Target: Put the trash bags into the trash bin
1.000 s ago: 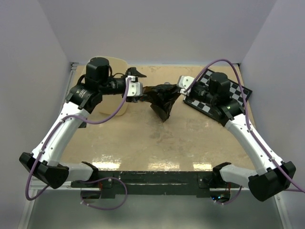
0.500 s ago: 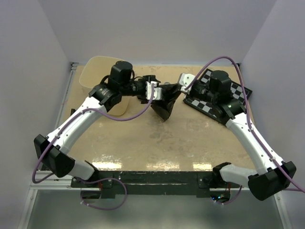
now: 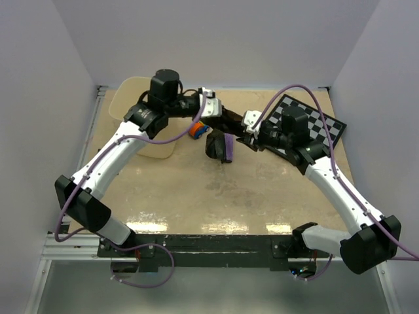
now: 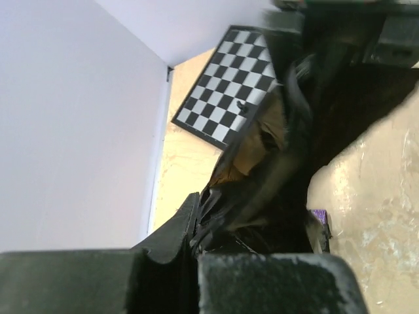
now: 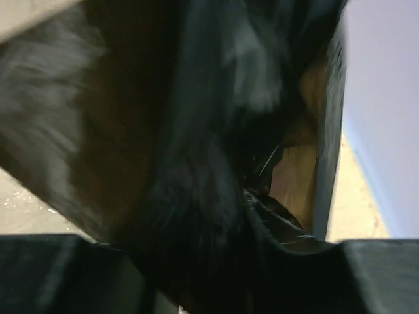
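The dark, glossy trash bag point(image 3: 216, 145) hangs bunched between my two grippers near the middle of the table. My left gripper point(image 3: 222, 120) is shut on its upper edge. In the left wrist view the crinkled film point(image 4: 327, 111) is pinched between the fingertips point(image 4: 186, 219). My right gripper point(image 3: 249, 135) is at the bag's right side. Its jaws stand apart, and blurred dark film point(image 5: 196, 131) fills the gap. The cream trash bin point(image 3: 128, 93) stands at the far left, partly hidden behind my left arm.
A black-and-white chequered board point(image 3: 318, 123) lies at the back right, under my right arm. A purple thing point(image 3: 228, 146) shows against the bag's lower right. A small orange and blue thing point(image 3: 196, 129) sits below my left wrist.
My left arm has shifted a little right at the bag and shut on its film. My right gripper has moved down a little and its jaws have parted. The bag is now more bunched.
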### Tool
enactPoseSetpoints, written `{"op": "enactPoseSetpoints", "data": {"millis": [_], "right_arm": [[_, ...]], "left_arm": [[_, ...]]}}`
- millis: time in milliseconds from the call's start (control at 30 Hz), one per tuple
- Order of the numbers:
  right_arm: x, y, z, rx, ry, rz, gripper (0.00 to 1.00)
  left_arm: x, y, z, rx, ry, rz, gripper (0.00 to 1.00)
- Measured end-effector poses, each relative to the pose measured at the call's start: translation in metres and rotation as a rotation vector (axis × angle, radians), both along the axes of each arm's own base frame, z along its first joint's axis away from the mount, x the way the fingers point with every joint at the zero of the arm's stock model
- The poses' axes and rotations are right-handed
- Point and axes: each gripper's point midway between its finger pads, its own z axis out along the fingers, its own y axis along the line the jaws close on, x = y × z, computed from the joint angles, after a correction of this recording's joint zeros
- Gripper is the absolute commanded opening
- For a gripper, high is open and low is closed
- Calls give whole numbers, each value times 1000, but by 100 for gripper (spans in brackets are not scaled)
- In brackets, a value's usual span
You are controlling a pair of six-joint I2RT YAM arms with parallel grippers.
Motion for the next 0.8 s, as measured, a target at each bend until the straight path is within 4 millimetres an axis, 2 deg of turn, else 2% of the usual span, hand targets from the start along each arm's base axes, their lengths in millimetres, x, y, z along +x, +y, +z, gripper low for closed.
{"op": "enactPoseSetpoints", "data": {"millis": [100,300,500,533,567,600,633,700,800], "right_arm": [[3,-2,-10,10,36,-14,1],[16,-17,-9,25,35,-71,0],[29,-47,-25,-24,60,-141,0],[29,-50,-28,-35,65,-143,0],[29,-53,-32,-48,77,-141,0],[28,-54,-35,-56,92,-135,0],[27,-54,-35,-58,101,-129,0],[26,-52,-31,-55,108,-114,0],[29,-49,-10,-35,79,-106,0]], "left_arm": [[11,20,17,-68,44,52,0],[29,54,34,-150,86,132,0],[21,62,32,-174,117,112,0],[20,62,32,-173,118,105,5],[18,62,29,-167,124,95,20],[16,61,25,-155,127,80,40],[13,61,21,-139,131,67,53],[8,58,13,-103,136,40,62],[-3,51,-1,-28,135,-10,67]]}}
